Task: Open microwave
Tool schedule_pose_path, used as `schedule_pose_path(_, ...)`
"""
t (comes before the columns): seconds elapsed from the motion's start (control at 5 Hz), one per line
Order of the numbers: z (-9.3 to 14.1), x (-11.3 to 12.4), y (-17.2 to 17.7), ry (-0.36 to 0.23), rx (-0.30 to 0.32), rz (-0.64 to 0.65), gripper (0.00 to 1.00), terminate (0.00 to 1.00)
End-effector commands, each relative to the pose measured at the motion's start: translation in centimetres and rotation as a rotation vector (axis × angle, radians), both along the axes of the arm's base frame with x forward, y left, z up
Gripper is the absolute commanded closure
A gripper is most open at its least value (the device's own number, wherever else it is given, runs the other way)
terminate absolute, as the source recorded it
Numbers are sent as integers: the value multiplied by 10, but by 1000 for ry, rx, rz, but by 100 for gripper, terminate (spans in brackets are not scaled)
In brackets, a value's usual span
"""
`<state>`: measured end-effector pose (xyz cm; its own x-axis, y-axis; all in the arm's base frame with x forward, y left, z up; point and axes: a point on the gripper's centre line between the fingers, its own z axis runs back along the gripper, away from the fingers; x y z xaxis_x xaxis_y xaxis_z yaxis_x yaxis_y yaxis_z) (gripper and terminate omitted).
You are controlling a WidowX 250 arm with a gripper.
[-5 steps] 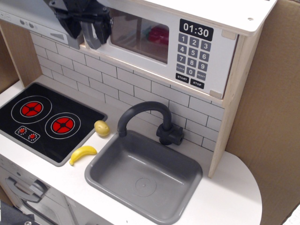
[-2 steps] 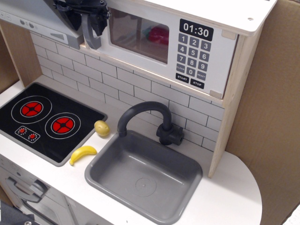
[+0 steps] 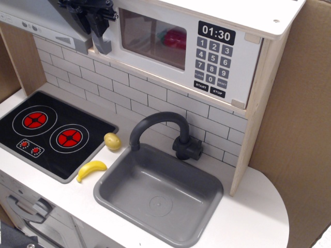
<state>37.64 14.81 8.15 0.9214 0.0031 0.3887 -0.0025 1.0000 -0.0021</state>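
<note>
The microwave (image 3: 155, 67) sits in the pale wood shelf at the top, with a white door, a clear window and a black keypad (image 3: 212, 64) under a clock reading 01:30. A red item (image 3: 173, 37) shows through the window. The grey bar handle (image 3: 102, 44) stands at the door's left edge, and only its lower end shows. My black gripper (image 3: 95, 23) is at the top left, with its fingers closed around the handle's upper part. I cannot tell whether the door is slightly ajar.
The grey slanted range hood (image 3: 31, 20) is just left of the gripper. Below are the black stove (image 3: 46, 132), a yellow lemon (image 3: 112, 140), a banana (image 3: 91, 169), the grey sink (image 3: 158, 194) and a dark faucet (image 3: 160, 129). A cardboard wall (image 3: 305, 129) stands at the right.
The fingers, spread on either side of the handle a second ago, have closed onto it. The gripper has shifted slightly.
</note>
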Motion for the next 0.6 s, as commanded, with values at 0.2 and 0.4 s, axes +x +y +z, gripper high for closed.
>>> schedule_pose_path(0.2,26,-69,-10,-21,45,-159,0,0)
schedule_pose_path(0.4,38,-88,-17,62,-42,-193,0,0)
